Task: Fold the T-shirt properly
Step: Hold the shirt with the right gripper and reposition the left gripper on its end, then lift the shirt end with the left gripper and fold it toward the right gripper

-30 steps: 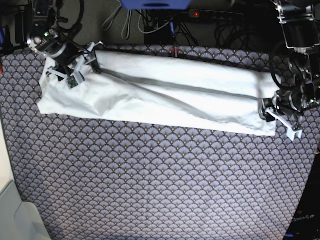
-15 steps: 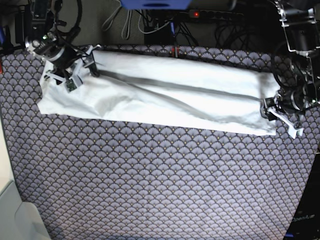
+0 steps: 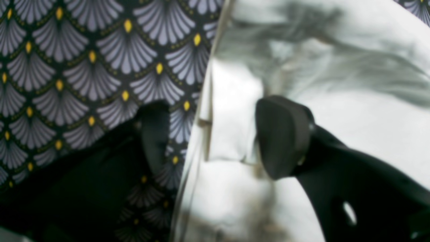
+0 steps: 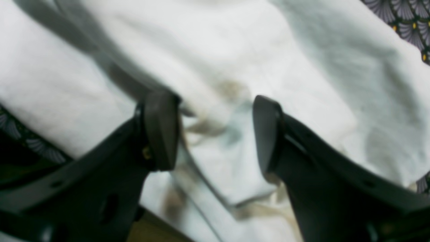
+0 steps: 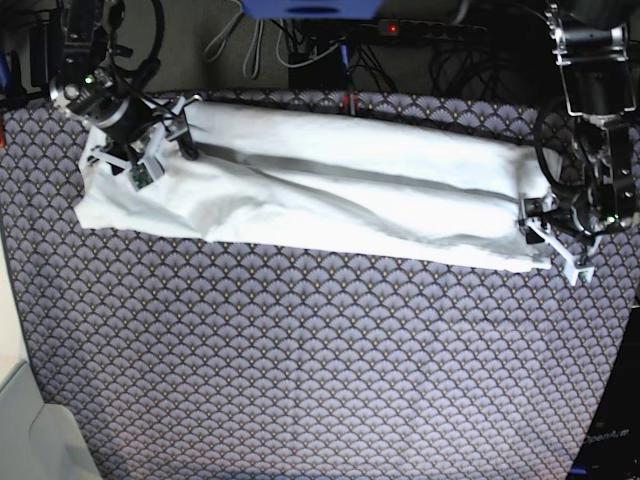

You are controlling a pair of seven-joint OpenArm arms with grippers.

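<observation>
T-shirt (image 5: 320,190) edge between left pincer (image 3: 215,137) fingers

Clearance across the patterned table cover (image 5: 320,380)

Near half of the cover bare from left edge to right, open to passage. Far band taken up by the T-shirt (image 5: 330,195), lying as a long strip left to right. Right gripper (image 5: 150,140) over the strip's left end, left gripper (image 5: 560,245) at its right end. Cables (image 5: 300,45) crowded beyond the far edge; pale ledge (image 5: 20,420) at near left corner.

T-shirt (image 5: 330,190): soft matt cloth | fingers (image 4: 161,131): matt blk plastic
</observation>
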